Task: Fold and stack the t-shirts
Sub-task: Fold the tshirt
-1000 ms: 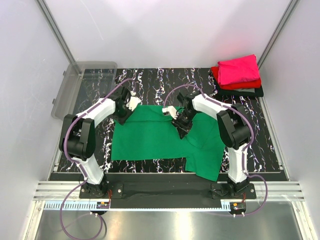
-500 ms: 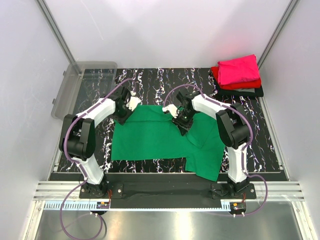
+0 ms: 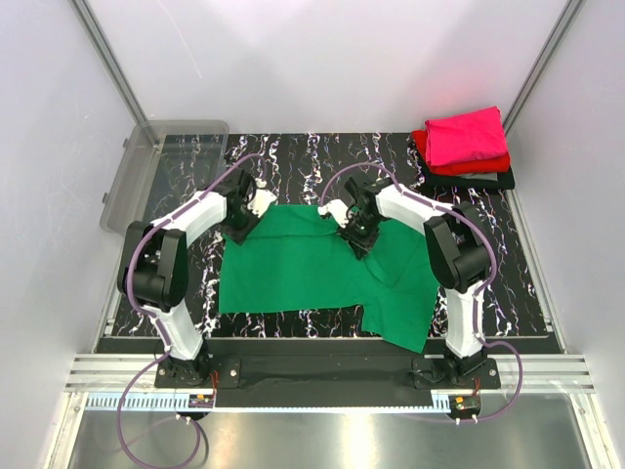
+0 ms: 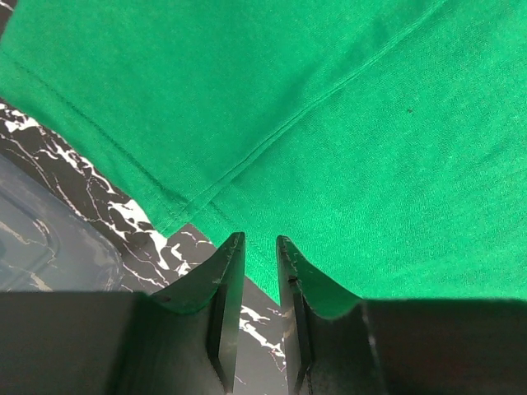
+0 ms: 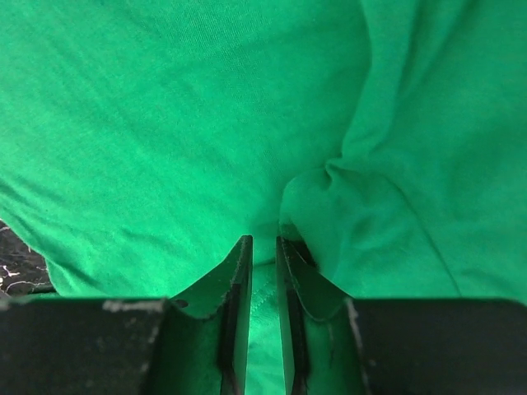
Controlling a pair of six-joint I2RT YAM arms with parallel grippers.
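A bright green t-shirt [image 3: 303,269] lies spread on the marbled table, its right side rumpled and hanging toward the near edge. My left gripper [image 3: 237,227] sits at its far left corner. In the left wrist view its jaws [image 4: 257,239] stand a little apart over the shirt's corner [image 4: 329,107], with bare table showing between them. My right gripper [image 3: 356,237] presses into the shirt's upper middle. In the right wrist view its jaws [image 5: 263,240] are narrowly apart astride a stitched fold of green cloth [image 5: 165,123], which bunches by the right finger. Folded magenta-pink [image 3: 469,137], red [image 3: 437,164] and black [image 3: 488,181] t-shirts are stacked at the far right.
A clear grey plastic bin [image 3: 146,176] stands tilted at the far left edge of the table [image 3: 293,156]. Metal frame posts rise at both back corners. Both arms reach in over the shirt from their bases at the near edge.
My right gripper has moved a little toward the far side over the shirt and its jaws have narrowed. The left gripper has stayed at the shirt's corner.
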